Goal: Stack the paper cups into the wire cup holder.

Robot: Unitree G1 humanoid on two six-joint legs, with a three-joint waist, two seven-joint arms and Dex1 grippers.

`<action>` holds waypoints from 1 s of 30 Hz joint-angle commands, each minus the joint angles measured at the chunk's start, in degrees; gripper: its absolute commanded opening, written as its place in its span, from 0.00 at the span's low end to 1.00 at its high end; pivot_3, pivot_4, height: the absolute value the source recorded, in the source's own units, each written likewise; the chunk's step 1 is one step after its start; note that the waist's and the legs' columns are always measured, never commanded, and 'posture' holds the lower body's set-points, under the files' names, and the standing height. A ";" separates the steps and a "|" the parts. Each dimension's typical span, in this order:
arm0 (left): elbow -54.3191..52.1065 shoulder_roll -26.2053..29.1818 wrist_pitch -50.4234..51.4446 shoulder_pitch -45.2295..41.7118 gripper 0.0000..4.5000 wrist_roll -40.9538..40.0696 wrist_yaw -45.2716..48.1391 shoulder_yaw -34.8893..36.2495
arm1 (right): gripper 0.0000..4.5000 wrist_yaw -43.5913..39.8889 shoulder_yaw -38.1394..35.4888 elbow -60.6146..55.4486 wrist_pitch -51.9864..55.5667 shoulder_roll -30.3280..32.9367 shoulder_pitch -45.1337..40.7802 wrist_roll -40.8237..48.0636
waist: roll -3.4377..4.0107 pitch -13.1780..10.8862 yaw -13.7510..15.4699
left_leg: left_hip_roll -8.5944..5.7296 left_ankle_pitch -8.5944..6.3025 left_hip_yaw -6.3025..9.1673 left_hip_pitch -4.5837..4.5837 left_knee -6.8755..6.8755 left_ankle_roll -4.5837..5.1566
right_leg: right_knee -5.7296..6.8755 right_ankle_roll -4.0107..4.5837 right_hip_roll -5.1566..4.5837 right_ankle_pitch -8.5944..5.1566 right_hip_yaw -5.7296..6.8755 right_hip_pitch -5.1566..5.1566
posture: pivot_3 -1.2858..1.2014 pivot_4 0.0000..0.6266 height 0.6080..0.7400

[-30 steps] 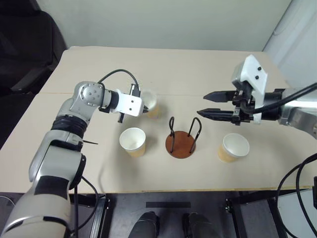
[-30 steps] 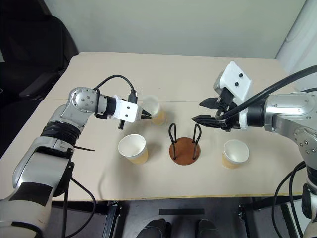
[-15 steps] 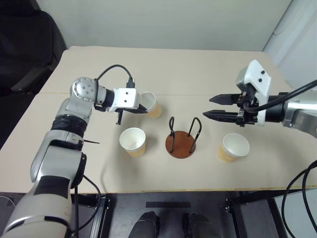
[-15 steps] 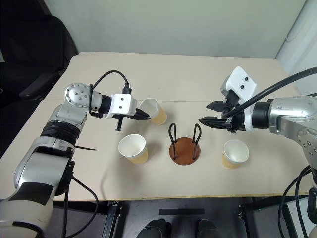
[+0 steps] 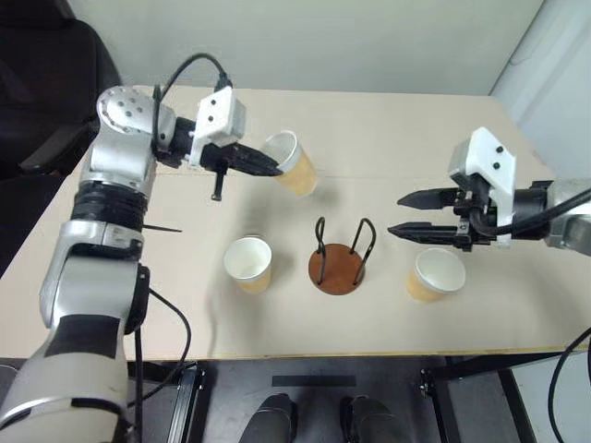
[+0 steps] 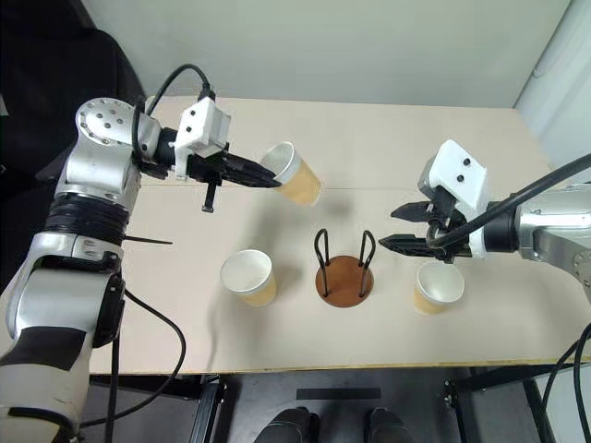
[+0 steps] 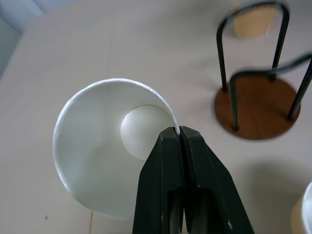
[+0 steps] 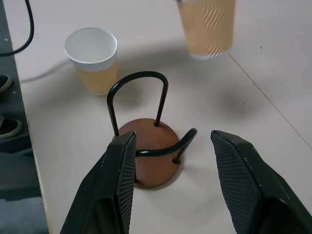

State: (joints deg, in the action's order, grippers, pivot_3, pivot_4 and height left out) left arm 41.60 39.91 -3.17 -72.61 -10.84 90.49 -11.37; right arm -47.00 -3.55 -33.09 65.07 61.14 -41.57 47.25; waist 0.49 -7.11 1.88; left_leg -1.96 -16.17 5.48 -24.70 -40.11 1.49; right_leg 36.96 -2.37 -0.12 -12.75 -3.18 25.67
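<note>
Left gripper (image 6: pixel 270 182) pinches one cup (image 6: pixel 297 175) by its rim, aloft behind the holder (image 6: pixel 344 277) — still empty; two cups (image 6: pixel 249 276) (image 6: pixel 438 286) wait on the table, right gripper (image 6: pixel 399 228) spread empty.

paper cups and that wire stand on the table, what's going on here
The robot is loading paper cups into the black wire cup holder with the round brown base, which holds none yet. Its left gripper is shut on the rim of one tan paper cup, held tilted in the air above the table. The right gripper hangs open beside the holder. Two more tan cups stand upright on either side of the holder.
</note>
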 commanded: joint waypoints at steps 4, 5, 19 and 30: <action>-6.13 2.54 5.98 -3.92 0.00 -8.61 2.01 -2.10 | 0.54 -2.05 -3.88 -2.19 -0.51 2.35 -0.47 2.65 | 0.00 0.00 0.01 | 0.00 0.00 -0.02 0.00 -0.01 0.00 | 0.00 -0.01 -0.02 0.01 -0.02 0.00 | 0.52 0.24 1.00; -6.28 2.76 6.08 -4.28 0.00 -9.40 2.01 -2.66 | 0.54 -2.25 -4.03 -2.30 -0.55 2.69 -0.68 2.97 | 0.00 0.00 0.00 | -0.01 0.00 -0.01 0.01 -0.01 0.00 | 0.00 -0.02 -0.01 0.00 -0.02 -0.01 | 0.52 0.24 1.00; -12.01 4.97 7.65 -5.00 0.00 -20.33 2.01 -12.41 | 0.54 -0.93 -3.32 -2.03 -1.49 3.33 -0.78 1.91 | 0.00 0.00 -0.05 | -0.01 0.00 -0.05 0.01 -0.03 0.02 | 0.00 -0.08 -0.04 -0.02 -0.03 -0.02 | 0.52 0.24 1.00; -15.56 5.42 9.18 -8.51 0.00 -25.53 2.01 -19.86 | 0.54 -0.76 -2.91 -1.57 -2.06 3.18 -0.92 1.56 | 0.00 0.00 0.05 | -0.05 -0.03 -0.08 0.01 -0.06 0.07 | 0.00 -0.13 -0.08 -0.03 -0.01 -0.04 | 0.52 0.24 1.00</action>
State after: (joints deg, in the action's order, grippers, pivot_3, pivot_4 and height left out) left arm 27.87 45.41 5.23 -78.76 -34.81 90.65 -31.87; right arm -48.24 -4.74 -34.16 64.06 63.73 -41.32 49.18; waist 0.48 -7.10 1.93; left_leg -2.03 -16.20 5.38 -24.69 -40.15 1.57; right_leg 36.96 -2.50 -0.20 -12.78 -3.18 25.63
